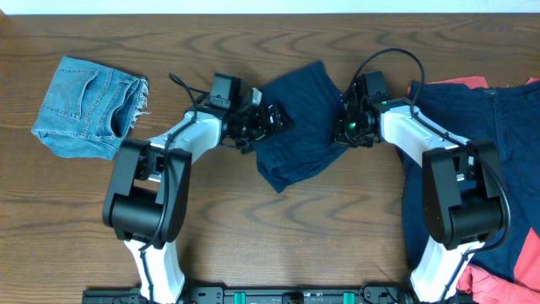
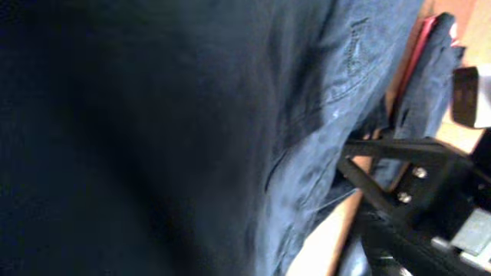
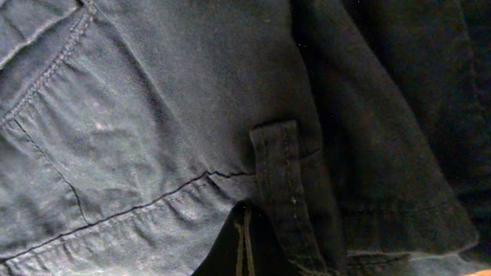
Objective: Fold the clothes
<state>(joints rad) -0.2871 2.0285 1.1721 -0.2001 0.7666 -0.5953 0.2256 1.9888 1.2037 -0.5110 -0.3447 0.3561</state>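
The dark navy cotton shorts [image 1: 299, 139] lie partly folded mid-tabletop, and both arms are on them, so this looks like the folding of the second garment. The folded light-blue denim shorts [image 1: 89, 105] already sit well apart at the left. The right arm [image 1: 413, 127] has its jaws pressed together, seemingly pinching the waistband just beside a stitched belt loop [image 3: 280, 176]. The left arm [image 1: 190, 135] is at the opposite edge, but cloth fills its wrist view and I cannot tell how its jaws stand. The next move probably calls for both grips to be secure, then pulling the fabric taut and flat. The brown wood-grain tabletop [image 1: 295, 236] is bare toward the robot, while the heap of navy and coral-red garments [image 1: 481, 110] crowds the right.
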